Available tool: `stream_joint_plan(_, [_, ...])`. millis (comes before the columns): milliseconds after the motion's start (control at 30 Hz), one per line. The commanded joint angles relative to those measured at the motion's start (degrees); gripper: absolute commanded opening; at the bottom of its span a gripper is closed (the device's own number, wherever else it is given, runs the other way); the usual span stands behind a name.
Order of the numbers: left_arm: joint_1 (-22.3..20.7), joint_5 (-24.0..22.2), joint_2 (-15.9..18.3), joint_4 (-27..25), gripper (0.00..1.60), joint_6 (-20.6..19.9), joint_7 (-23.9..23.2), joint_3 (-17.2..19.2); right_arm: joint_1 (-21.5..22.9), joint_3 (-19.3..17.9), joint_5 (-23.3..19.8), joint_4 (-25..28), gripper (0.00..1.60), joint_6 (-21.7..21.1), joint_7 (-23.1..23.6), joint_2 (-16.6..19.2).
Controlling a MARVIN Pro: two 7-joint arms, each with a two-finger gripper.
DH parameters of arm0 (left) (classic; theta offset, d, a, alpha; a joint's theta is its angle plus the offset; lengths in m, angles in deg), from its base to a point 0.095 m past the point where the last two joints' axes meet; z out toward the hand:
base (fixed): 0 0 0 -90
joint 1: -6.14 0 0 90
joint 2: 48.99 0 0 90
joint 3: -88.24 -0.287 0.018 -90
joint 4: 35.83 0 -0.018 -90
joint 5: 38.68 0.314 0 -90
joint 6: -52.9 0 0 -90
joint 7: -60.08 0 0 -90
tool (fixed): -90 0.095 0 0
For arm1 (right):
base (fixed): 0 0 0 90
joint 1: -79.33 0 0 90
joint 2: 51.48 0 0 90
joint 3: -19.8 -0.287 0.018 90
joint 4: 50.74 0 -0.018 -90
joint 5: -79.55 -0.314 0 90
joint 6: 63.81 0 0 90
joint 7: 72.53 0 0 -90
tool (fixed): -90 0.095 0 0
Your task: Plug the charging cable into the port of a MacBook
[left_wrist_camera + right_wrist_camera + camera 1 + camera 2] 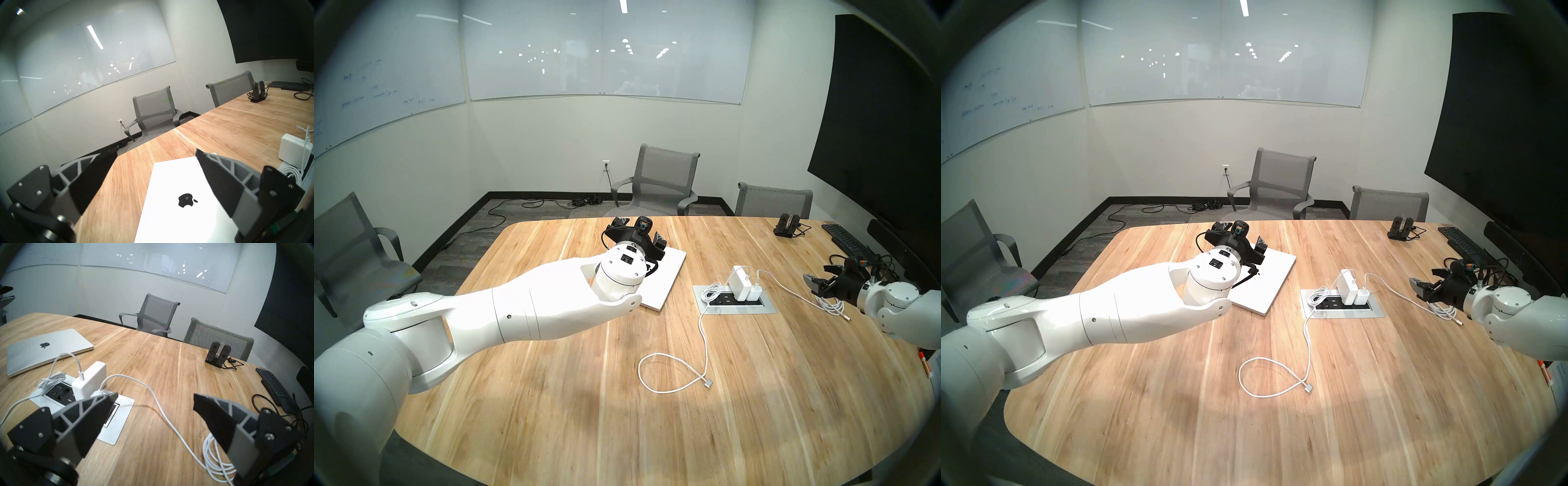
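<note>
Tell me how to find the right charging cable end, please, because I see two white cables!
Start at the silver outlet panel sunk in the wooden table, where two white chargers stand. From the bigger power brick, follow the charging cable toward the near edge, where it curls into a loop. Its end is a flat squarish connector, unlike the other cable with its slim plug.

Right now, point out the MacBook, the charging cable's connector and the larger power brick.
MacBook (42,351): right wrist view, lid near the logo.
charging cable's connector (708,383): head left view, flat silver-white tip.
larger power brick (90,378): right wrist view, broad white face.
</note>
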Motion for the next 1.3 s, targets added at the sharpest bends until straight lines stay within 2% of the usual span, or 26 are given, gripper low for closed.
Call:
stream_joint_plan(0, [-0.9,0.1,0.3,-0.3,1.60,0.3,-0.3,0.7,0.6,-0.4,0.0,0.1,1.60,0.2,0.1,-0.2])
stream_joint_plan(300, [-1.2,1.1,2.7,-2.0,1.60,0.1,-1.4,0.2,0.5,-0.4,0.0,0.1,1.60,0.2,0.1,-0.2])
stream_joint_plan(600, [0.0,1.6,8.5,-8.1,1.60,-0.2,-1.0,-0.1,0.5,-0.4,0.0,0.1,1.60,0.2,0.1,-0.2])
stream_joint_plan(900, [1.9,1.7,15.8,-15.8,1.60,-1.1,1.2,-0.6,0.5,-0.5,0.0,0.1,1.60,0.2,0.1,-0.2])
stream_joint_plan(1100, [3.2,1.7,19.4,-17.3,1.60,0.2,0.6,-0.6,0.5,-0.5,0.0,0.1,1.60,0.2,0.1,-0.2])
stream_joint_plan(1267, [3.2,2.1,22.3,-16.4,1.60,2.1,-2.3,-0.7,0.5,-0.5,0.0,0.1,1.60,0.2,0.1,-0.2])
